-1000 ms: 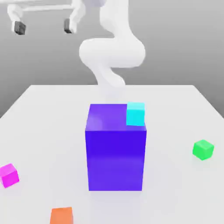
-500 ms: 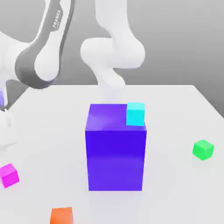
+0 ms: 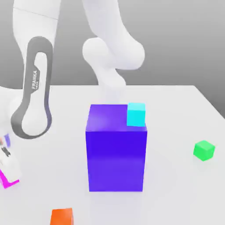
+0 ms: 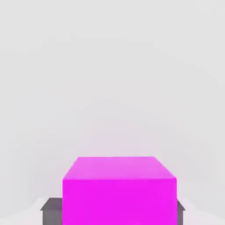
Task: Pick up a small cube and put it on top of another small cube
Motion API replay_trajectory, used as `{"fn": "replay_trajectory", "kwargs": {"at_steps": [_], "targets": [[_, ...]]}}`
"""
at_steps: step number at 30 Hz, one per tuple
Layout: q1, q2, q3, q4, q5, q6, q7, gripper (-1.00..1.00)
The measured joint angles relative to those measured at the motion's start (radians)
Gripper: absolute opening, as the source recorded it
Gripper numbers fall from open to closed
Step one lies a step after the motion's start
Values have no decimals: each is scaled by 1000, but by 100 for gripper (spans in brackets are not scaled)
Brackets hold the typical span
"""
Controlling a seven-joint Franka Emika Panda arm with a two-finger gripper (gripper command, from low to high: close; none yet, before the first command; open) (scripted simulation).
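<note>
We see the magenta cube point(image 4: 119, 191) as a flat, evenly coloured solid, smooth and matt, with no texture or marking. The blue-violet block point(image 3: 116, 149) looks smooth with a faint sheen on its top face. The cyan cube point(image 3: 136, 114), green cube point(image 3: 204, 150) and orange cube point(image 3: 61, 217) read as plain, smooth, plastic-like solids. The table point(image 3: 176, 110) is a pale, matt, unmarked surface. The arm point(image 3: 33, 66) has smooth white shells with grey trim, softly glossy.
</note>
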Motion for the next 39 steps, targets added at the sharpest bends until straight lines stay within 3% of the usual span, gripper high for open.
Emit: {"fn": "replay_trajectory", "kwargs": {"at_steps": [5, 18, 24, 36, 39], "targets": [[65, -145, -54, -19, -106, -100, 62, -100], [336, -310, 353, -98, -109, -132, -377, -100], [583, -384, 511, -147, -103, -148, -620, -100], [1039, -491, 699, -247, -187, -168, -1011, -100], [1058, -488, 715, -282, -238, -166, -1026, -100]]}}
